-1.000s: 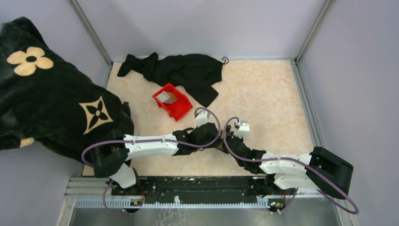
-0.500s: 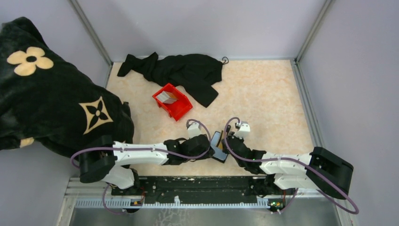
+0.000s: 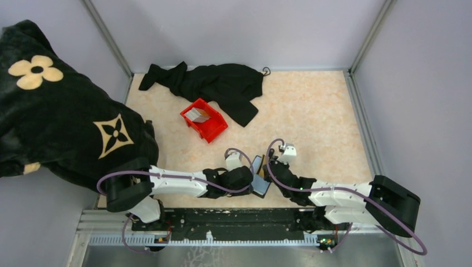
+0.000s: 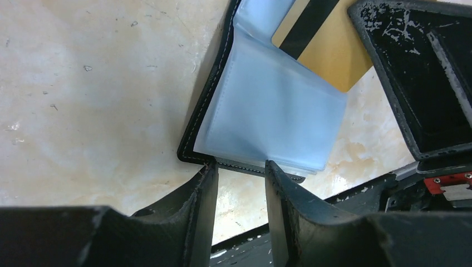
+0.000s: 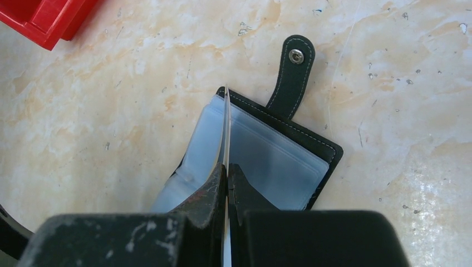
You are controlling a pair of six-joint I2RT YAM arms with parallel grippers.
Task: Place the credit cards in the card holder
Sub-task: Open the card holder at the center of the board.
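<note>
The black card holder (image 3: 259,179) lies open on the table between my two grippers, its bluish clear sleeves (image 4: 267,111) facing up. In the right wrist view the holder (image 5: 295,156) shows a strap with a snap (image 5: 293,72). My right gripper (image 5: 227,169) is shut on a tan-gold credit card, seen edge-on (image 5: 226,122) over the sleeves; its black stripe shows in the left wrist view (image 4: 328,50). My left gripper (image 4: 240,167) is open, its fingertips at the holder's near black edge. More cards (image 3: 197,114) stand in the red bin.
A red bin (image 3: 209,127) stands behind and to the left of the holder. A black cloth (image 3: 222,89) lies at the back of the table. A black patterned blanket (image 3: 61,122) hangs over the left side. Walls enclose the table.
My left gripper pulled back off the holder toward the near left, uncovering it, then shifted right to its near edge. The right arm has barely moved and still holds the card.
</note>
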